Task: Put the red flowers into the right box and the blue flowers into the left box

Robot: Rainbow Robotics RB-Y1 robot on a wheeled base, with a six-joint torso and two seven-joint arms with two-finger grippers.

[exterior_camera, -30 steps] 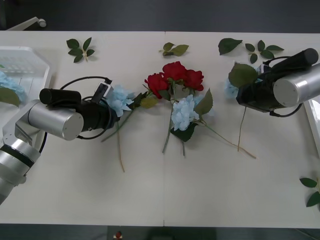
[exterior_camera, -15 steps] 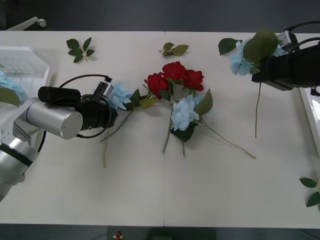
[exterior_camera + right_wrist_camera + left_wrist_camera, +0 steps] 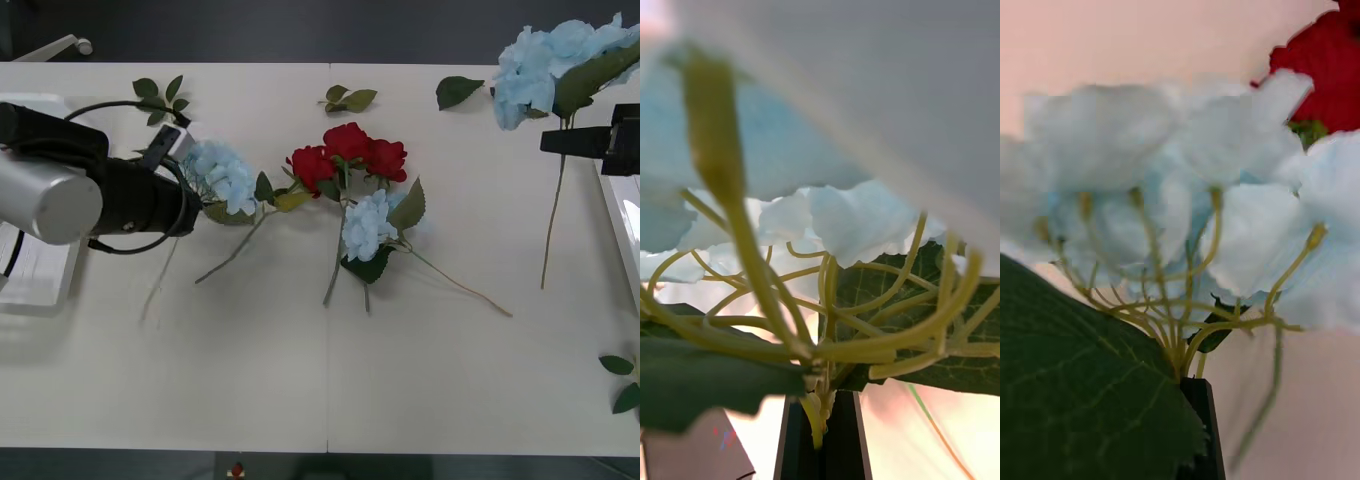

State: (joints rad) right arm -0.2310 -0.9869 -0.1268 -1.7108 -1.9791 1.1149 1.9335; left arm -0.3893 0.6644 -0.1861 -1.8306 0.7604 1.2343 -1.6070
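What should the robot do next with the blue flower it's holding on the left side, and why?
Probably carry it sideways to the left box. The left pincer is shut on a blue flower, lifted off the table, and blue flowers belong in that box, which sits just beside the arm. The right pincer is shut on another blue flower, held high near the right box.

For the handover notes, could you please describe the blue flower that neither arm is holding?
Start at the red flowers clustered mid-table. Just below them a pale blue flower lies flat on the table, its stem trailing toward the near edge. Unlike the other two blue blooms, no tool grips it.
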